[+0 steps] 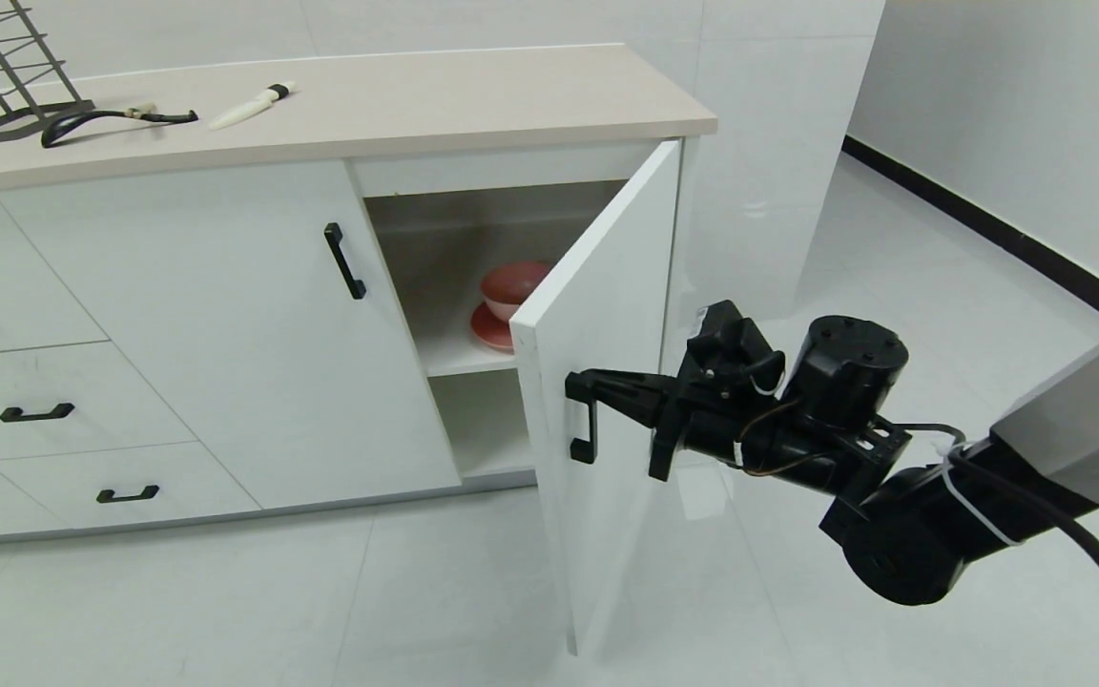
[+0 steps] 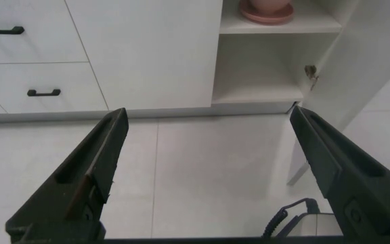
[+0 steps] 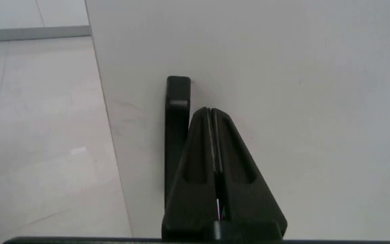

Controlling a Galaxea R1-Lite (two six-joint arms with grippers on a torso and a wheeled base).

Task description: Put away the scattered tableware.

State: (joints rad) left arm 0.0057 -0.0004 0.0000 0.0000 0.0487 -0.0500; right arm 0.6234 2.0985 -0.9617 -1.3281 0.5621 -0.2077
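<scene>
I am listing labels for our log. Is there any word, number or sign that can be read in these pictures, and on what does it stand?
There are none. The cabinet door, the countertop, the red bowl, the white knife and the right claw show no word, number or sign in any view.

text: none legible | labels: none | numbers: none | signs: none

My right gripper [image 1: 576, 384] is showing plain black, the door handle [image 1: 584, 441] black too, against the plain white cabinet door [image 1: 607, 305]. I'm seeing a pinkish-red bowl [image 1: 511, 282] and a red plate [image 1: 490, 330]. Countertop [image 1: 435, 95] is reading beige; ladle [image 1: 92, 122] black, knife [image 1: 246, 108] cream with 1 black band.
</scene>
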